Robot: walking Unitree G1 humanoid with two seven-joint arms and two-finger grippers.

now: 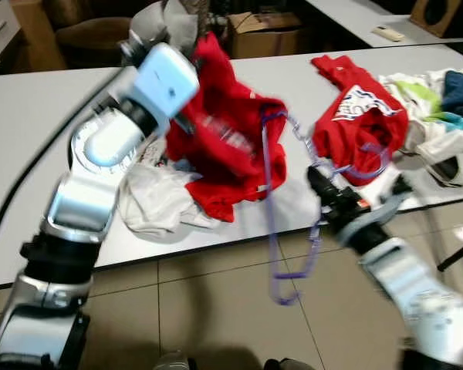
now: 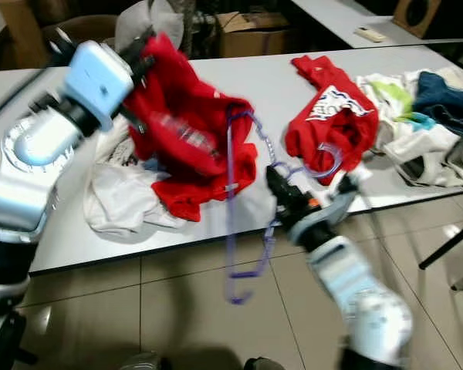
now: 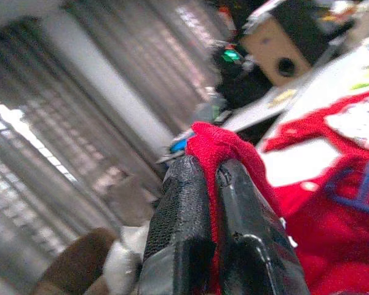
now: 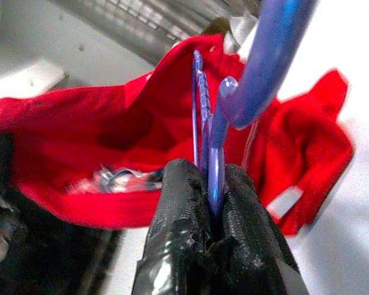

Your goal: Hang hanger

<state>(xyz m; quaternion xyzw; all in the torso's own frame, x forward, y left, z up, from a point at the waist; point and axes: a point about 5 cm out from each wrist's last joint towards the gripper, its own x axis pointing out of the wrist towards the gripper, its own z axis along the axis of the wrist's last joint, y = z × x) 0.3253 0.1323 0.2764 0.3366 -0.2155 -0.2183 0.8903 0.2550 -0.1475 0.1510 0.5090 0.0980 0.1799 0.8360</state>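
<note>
White tabletop (image 1: 31,139) over tiled floor (image 1: 208,308), strewn with clothes: second red shirt (image 1: 359,116), white garment (image 1: 158,204), mixed pile (image 1: 440,108) at far right. Left gripper (image 3: 212,178) raised above the tabletop, jaws pinching a fold of red shirt (image 1: 224,139), which hangs lifted. Right gripper (image 4: 210,184) at the tabletop's front edge, jaws clamped on purple hanger (image 1: 274,223) near its hook; hanger dangles past the edge, beside the lifted shirt.

Both arms raised, grippers clamped.
L arm bent at 10 o'clock; left gripper (image 3: 203,203) pinching red shirt (image 1: 220,131). R arm reaching in from 4 o'clock; right gripper (image 4: 212,196) w/ fingers closed on purple hanger (image 1: 274,200) near its hook.
</note>
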